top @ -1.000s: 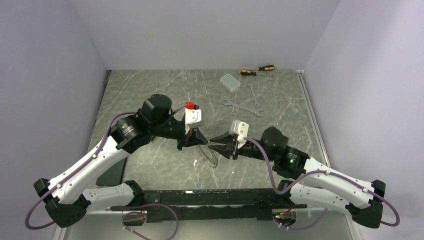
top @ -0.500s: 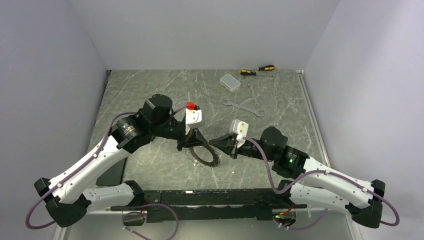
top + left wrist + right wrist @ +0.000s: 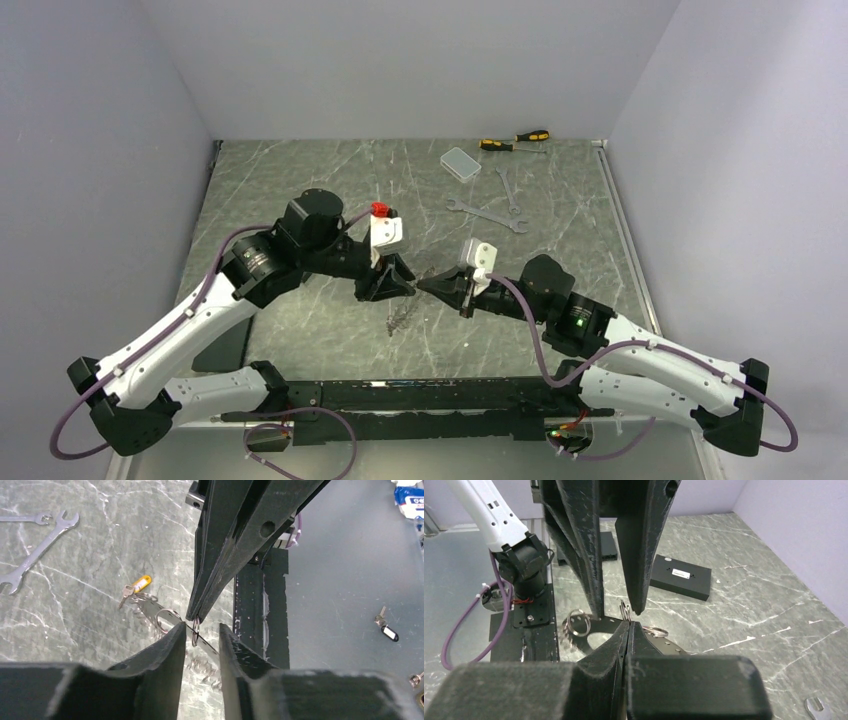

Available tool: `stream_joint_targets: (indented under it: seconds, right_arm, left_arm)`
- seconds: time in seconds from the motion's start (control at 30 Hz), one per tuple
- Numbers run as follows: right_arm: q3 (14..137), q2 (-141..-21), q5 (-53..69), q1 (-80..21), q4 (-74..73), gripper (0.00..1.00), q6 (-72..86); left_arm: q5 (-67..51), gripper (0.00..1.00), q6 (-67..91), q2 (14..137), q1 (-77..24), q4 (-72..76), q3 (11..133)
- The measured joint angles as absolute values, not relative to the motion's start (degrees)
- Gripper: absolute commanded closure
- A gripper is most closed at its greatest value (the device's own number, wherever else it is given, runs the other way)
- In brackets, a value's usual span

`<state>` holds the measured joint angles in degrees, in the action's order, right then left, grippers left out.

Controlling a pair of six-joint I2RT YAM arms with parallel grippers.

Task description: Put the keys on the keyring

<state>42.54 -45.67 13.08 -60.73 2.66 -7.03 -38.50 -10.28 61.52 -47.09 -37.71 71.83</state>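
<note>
Seemingly right gripper (image 3: 628, 623) tight on keyring (image 3: 625, 611)

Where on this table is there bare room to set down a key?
Bare: the far-left stretch of the table, from left wall to clear box, and the strip between wrenches and right wall. Crowded: the far corner around box, wrenches and screwdrivers, and the middle, where left tool, right tool and keyring meet.
</note>
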Motion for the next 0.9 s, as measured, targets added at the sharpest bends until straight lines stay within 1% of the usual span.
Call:
stream_joint_targets:
  seconds: [0.07, 0.13, 0.17, 0.27, 0.43, 0.6, 0.9]
  right_arm:
    - [41.71, -45.56, 12.71, -60.75, 3.51, 1.00, -6.72]
    - [40.91, -45.52, 12.40, -60.75, 3.90, 1.00, -6.35]
    - [40.58, -45.52, 12.25, -60.75, 4.05, 1.00, -6.22]
    - [40.21, -45.30, 12.01, -60.75, 4.36, 1.00, -5.96]
    - [40.10, -44.23, 11.92, -60.75, 5.32, 1.00, -5.93]
    - [39.75, -42.83, 11.84, -60.75, 6.57, 1.00, -5.74]
    - [38.15, -42.02, 11.05, -60.75, 9.15, 1.00, -4.40]
  left_arm:
    - [-38.02, 0.51, -9.63, 61.08, -47.09, -36.49, 71.33]
    - [-37.43, 0.50, -8.80, 60.47, -47.09, -35.38, 70.61]
    - [-37.10, 0.52, -8.29, 60.05, -47.09, -34.92, 70.15]
    - [-35.94, 0.62, -7.03, 58.70, -47.09, -33.85, 68.75]
    - [-34.11, 0.67, -5.34, 56.53, -47.09, -32.47, 67.16]
    - [-33.12, 0.69, -4.71, 55.59, -47.13, -30.85, 66.24]
    - [-33.54, 0.76, -2.74, 55.31, -47.13, -26.46, 63.86]
